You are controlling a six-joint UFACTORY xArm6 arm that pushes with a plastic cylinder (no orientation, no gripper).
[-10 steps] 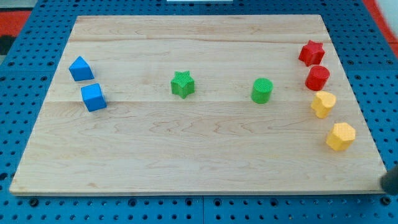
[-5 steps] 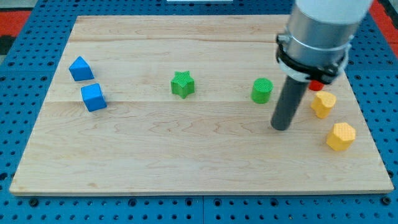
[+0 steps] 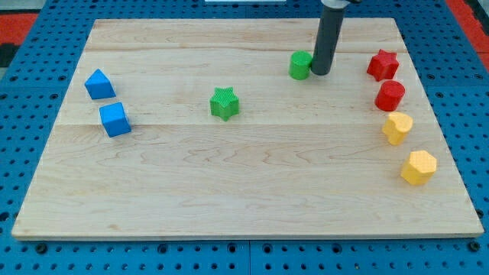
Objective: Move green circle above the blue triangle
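Green circle [image 3: 300,65] farther up now (touching my tip [image 3: 320,73])

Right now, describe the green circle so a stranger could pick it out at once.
Start at the wooden board and look along its top edge, right of centre, where the dark rod comes down. The green circle sits touching my tip, on the tip's left. It is the round green block; the only other green one, the green star, lies lower and further left.

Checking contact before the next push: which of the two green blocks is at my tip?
The green circle, touching my tip on its left; the green star sits apart.
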